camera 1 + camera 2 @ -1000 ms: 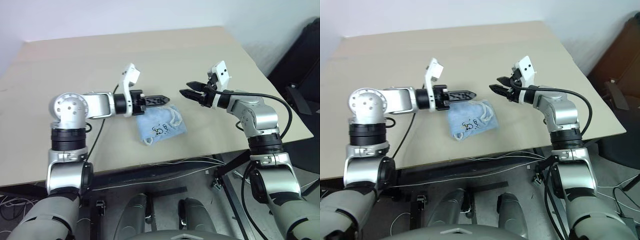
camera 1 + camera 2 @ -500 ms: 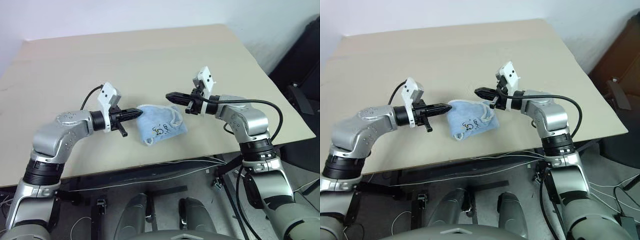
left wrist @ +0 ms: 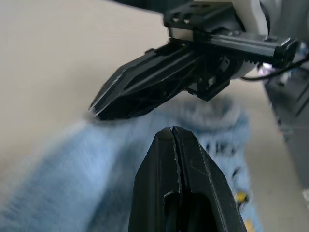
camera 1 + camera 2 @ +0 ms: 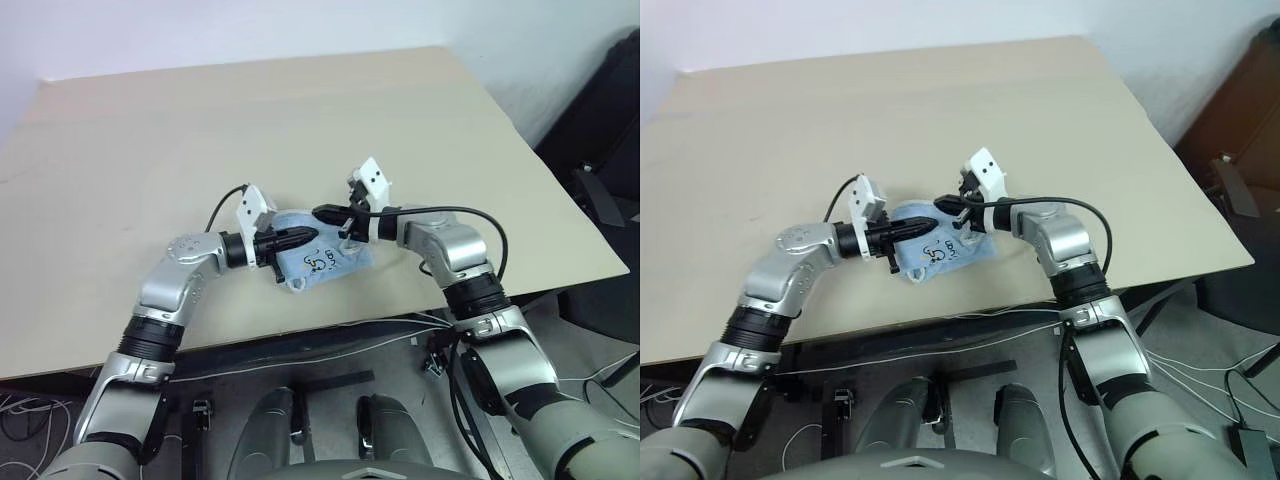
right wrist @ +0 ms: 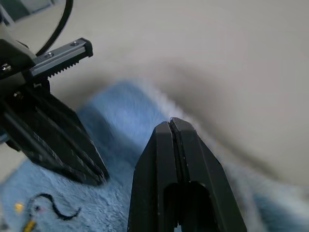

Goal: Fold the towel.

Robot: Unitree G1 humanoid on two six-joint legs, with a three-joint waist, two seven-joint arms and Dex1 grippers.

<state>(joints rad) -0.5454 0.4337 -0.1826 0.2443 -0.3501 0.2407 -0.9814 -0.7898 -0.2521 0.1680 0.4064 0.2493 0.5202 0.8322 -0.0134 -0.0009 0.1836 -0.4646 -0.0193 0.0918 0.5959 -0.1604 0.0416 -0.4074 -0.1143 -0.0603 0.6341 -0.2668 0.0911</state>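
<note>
Lying bunched near the front edge of the counter (image 4: 120, 150), the light blue towel (image 4: 325, 258) sits where it was a second ago, its printed face up. Both arms have come down and inward since then. The left tool (image 4: 308, 234), which hovered beside the towel's far edge with its fingers partly spread, now has them pressed together and points across the towel's top. The right tool (image 4: 322, 212), earlier off to the right and open, is now also pressed shut, its tip over the towel's far edge. The two tips sit close together above the cloth; neither is pinching any fabric.
</note>
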